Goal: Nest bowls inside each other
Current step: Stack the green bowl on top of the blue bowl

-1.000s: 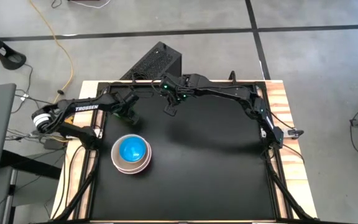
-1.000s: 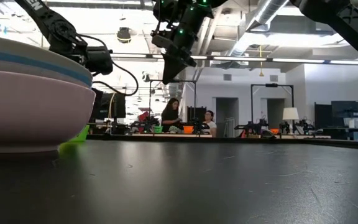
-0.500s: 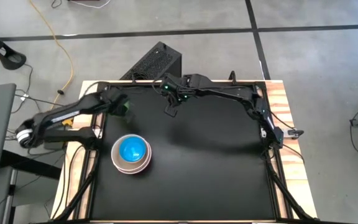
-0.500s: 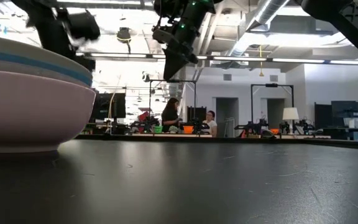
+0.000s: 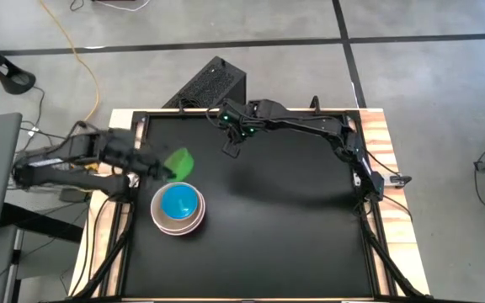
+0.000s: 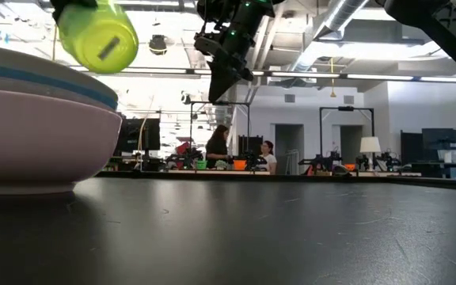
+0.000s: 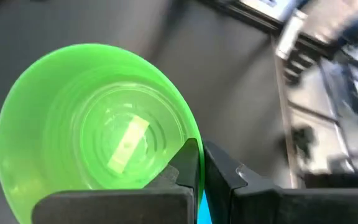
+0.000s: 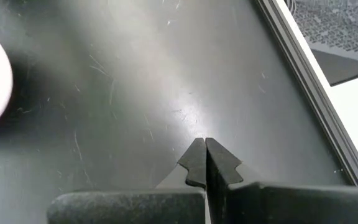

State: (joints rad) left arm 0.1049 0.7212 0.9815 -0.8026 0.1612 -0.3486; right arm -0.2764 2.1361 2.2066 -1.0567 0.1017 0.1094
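Observation:
A small green bowl (image 7: 98, 118) hangs in the air over the table's left side (image 5: 179, 162), with my left gripper (image 7: 202, 152) shut on it. It is tipped on its side, and its base faces the low view (image 6: 97, 36). Just nearer the table's front stands a stack of nested bowls (image 5: 178, 209), blue inside, white and pink outside, resting on its base (image 6: 38, 119). My right gripper (image 5: 230, 147) hangs shut and holding nothing above the table's far middle (image 6: 222, 83). My left gripper pinches the green bowl's rim (image 7: 194, 134), one finger inside the bowl (image 7: 188, 165) and one outside it (image 7: 224, 171). The fingers come from the table's left, slanting down. The bowl is lifted clear and tipped, its opening toward the gripper.
A black perforated box (image 5: 209, 84) stands beyond the table's far edge. The dark tabletop (image 5: 276, 227) stretches bare to the right of and nearer than the stack. In the low view people sit at desks far behind the table.
My left gripper has taken hold of the green bowl at the table's far left and risen with it. It has drawn back toward the left edge and nearer the stack. The bowl, which stood on the table, is now lifted clear and tipped on its side.

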